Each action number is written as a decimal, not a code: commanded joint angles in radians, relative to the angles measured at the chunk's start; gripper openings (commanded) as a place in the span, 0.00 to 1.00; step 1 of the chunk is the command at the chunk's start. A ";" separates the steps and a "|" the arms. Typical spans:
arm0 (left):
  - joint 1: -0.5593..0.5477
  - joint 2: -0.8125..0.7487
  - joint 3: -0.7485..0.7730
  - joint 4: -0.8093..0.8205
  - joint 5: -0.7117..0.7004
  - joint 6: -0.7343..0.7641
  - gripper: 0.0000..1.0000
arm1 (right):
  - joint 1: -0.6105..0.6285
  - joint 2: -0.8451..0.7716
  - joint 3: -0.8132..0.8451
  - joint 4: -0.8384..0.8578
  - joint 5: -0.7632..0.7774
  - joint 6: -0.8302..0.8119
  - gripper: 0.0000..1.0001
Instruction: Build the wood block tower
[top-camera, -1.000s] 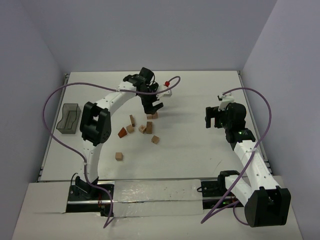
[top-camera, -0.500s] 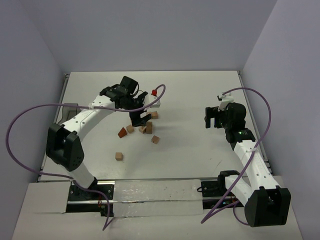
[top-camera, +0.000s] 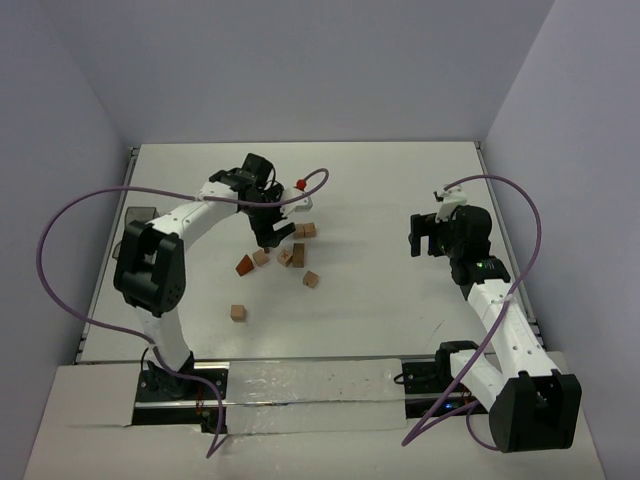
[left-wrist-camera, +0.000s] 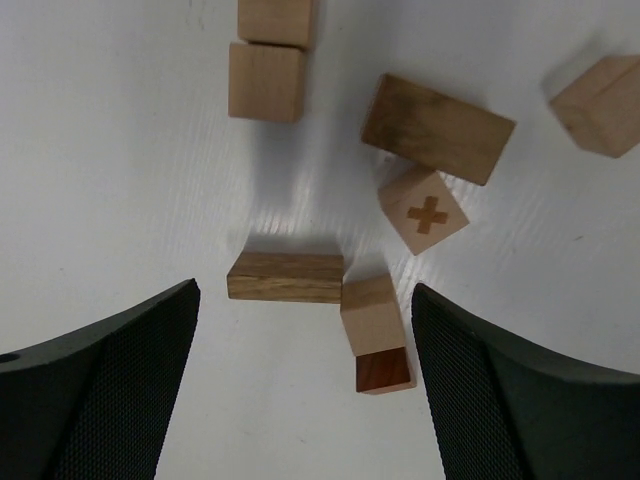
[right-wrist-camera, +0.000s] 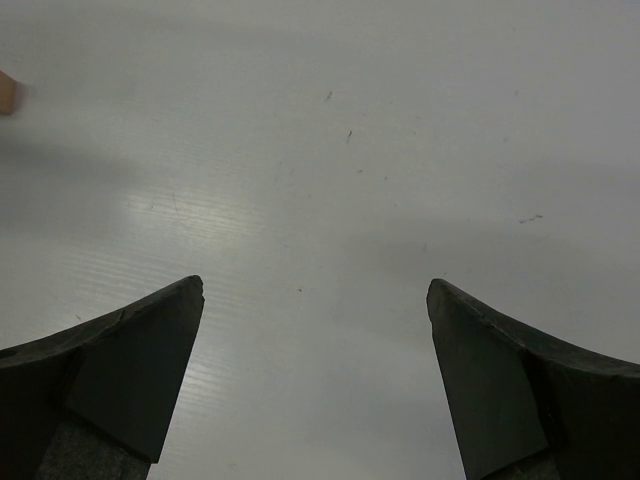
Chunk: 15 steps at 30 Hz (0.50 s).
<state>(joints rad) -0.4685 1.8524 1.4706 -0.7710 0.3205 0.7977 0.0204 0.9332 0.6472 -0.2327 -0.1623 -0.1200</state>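
Tower not yet begun, wood blocks (top-camera: 285, 255) lying scattered on the table (top-camera: 400, 180)
Left gripper (left-wrist-camera: 304, 290) is hovering released, holding nothing, over the cluster left of table centre; a dark flat block (left-wrist-camera: 285, 277) and a red-ended cube (left-wrist-camera: 372, 330) are sitting between its jaws. No block is resting on another, as far as visible. Right gripper (right-wrist-camera: 315, 290) is waiting wide open over the table, well apart from the blocks; every stacking step is remaining

Smooth matt wooden blocks (left-wrist-camera: 285, 277) lie on a faintly glossy white table (left-wrist-camera: 120, 150).
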 joint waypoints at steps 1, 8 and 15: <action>0.001 0.050 0.112 -0.032 -0.111 0.029 0.93 | 0.007 0.005 0.040 0.012 -0.002 0.008 1.00; 0.006 0.190 0.260 -0.130 -0.215 0.068 0.96 | 0.007 0.003 0.039 0.010 0.001 0.006 1.00; 0.005 0.285 0.384 -0.241 -0.214 0.100 0.95 | 0.007 0.002 0.038 0.010 0.004 0.004 1.00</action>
<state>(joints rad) -0.4653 2.0986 1.7648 -0.9103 0.1138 0.8615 0.0204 0.9367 0.6472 -0.2331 -0.1622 -0.1200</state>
